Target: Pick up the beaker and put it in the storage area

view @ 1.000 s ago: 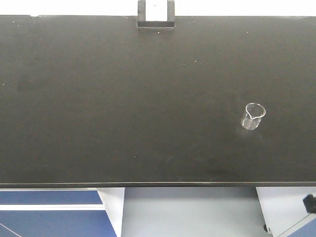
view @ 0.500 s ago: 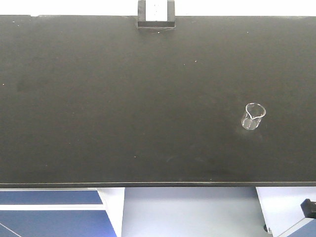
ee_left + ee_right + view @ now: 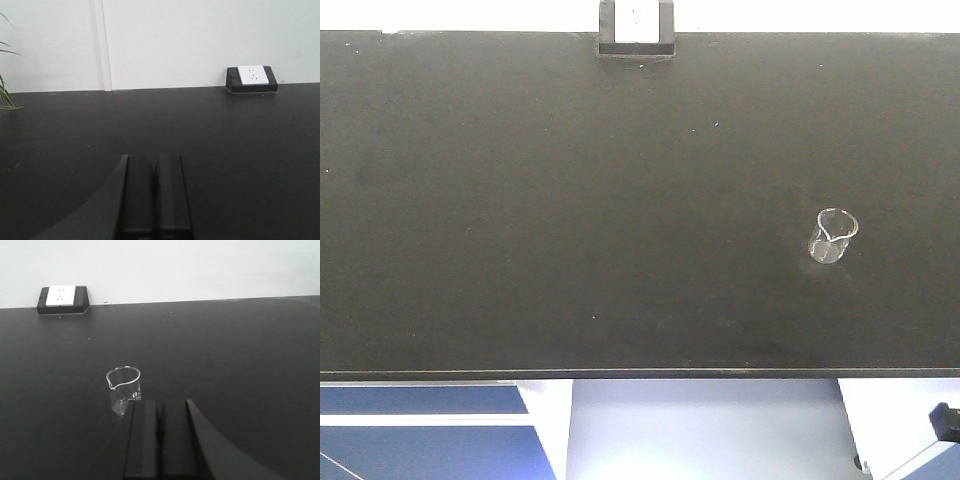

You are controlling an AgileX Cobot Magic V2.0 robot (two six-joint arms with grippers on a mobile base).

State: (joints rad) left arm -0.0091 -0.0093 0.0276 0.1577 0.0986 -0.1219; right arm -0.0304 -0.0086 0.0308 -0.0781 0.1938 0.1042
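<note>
Black fingers of the left gripper (image 3: 154, 192) are pressing together with no gap, clenched on nothing, and pointing level across the storage area (image 3: 520, 200) toward the socket box (image 3: 251, 78) at its rear edge. Over on the other side, the right gripper (image 3: 160, 437) is likewise sitting clamped together and empty, hovering high in front of the beaker (image 3: 124, 390) without touching it. Upright and clear, the beaker (image 3: 833, 236) is standing on the right part of the benchtop, well apart from the front edge and the socket box (image 3: 637, 30). Wide bare black surface is stretching away to its left.
</note>
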